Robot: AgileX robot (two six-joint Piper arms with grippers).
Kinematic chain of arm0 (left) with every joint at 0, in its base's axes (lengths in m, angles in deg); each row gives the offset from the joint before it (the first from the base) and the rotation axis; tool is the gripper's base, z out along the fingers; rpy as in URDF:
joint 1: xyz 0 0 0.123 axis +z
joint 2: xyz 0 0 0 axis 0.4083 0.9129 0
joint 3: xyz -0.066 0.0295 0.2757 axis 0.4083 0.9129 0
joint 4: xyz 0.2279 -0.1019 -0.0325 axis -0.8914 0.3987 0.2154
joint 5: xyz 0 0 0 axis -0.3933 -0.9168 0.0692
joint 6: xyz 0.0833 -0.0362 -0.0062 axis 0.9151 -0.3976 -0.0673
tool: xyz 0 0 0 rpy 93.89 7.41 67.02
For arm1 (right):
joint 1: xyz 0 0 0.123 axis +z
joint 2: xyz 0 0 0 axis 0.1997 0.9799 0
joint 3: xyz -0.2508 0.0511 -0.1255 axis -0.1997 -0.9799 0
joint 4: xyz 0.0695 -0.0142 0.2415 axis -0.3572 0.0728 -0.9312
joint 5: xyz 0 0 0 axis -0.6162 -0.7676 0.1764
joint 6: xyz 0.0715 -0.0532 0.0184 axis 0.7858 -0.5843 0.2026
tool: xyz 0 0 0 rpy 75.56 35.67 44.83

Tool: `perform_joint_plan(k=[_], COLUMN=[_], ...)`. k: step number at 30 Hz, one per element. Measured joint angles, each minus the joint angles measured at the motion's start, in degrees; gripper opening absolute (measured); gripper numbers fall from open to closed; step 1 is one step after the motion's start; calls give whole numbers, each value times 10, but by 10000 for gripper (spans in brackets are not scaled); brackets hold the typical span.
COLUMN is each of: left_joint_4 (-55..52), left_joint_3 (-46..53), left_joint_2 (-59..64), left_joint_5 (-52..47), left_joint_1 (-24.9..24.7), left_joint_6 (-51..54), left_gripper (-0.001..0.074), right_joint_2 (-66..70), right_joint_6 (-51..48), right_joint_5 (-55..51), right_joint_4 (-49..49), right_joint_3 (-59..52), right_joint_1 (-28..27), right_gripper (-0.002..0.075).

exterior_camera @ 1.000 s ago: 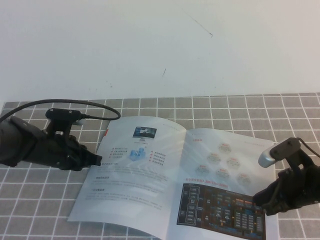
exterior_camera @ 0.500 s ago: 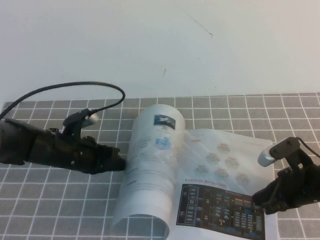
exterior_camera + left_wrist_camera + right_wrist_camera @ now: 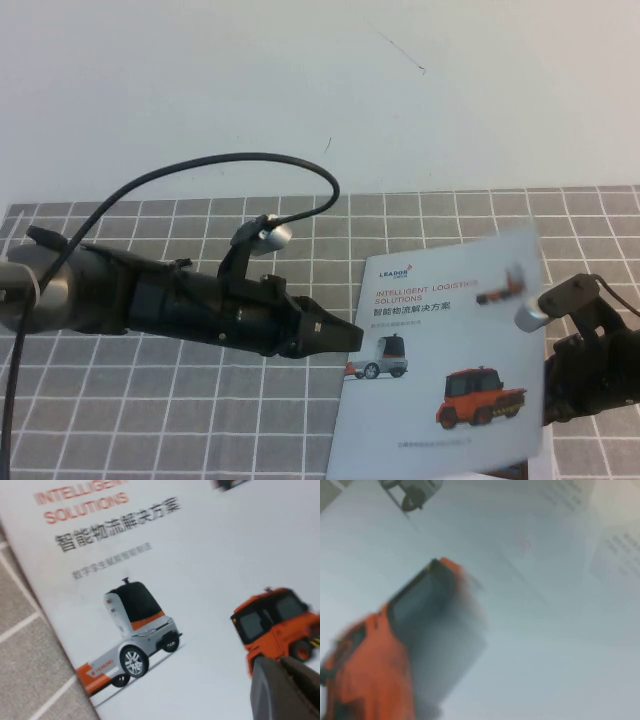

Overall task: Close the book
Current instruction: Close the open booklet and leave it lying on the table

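High view: book cover has swung rightward, narrow left gripper touching it; right gripper behind, state unclear.

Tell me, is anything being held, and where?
Cannot fully tell. The shut left gripper only touches the book at its left edge; the right gripper sits by its right edge, hold hidden.

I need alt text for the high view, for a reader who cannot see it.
A booklet shows its front cover, with orange vehicles, over a grey checked mat. The left pincer, reaching from the left, meets the cover's left edge; the right pincer sits at its right edge, partly hidden.
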Motion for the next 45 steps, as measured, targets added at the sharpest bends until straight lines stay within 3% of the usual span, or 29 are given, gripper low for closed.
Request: perform_joint_plan(k=[11,15,21,28,38,45], left_joint_4=[-18,-109,-258,-323,-493,-552], left_joint_3=[0,0,0,0,6,60], left_joint_2=[-91,-156,-239,-332,-485,-591], left_joint_5=[43,113,195,217,235,272], left_joint_1=[9,21,60,127,150,150], left_joint_6=[5,-4,-107,-167,-262,-311], left_gripper=[-4,-4,-4,-4,-4,-4], right_joint_2=[-54,-121,-244,-379,-534,-652], right_joint_6=[35,59,65,66,75,211], right_joint_5=[4,11,11,7,-71,-94], right_joint_4=[60,104,129,172,191,303], right_joint_3=[-6,-6,-6,-10,-10,-11], right_joint_1=[0,-15,-79,-147,-155,-155], right_gripper=[-2,-2,-2,-2,-2,-2])
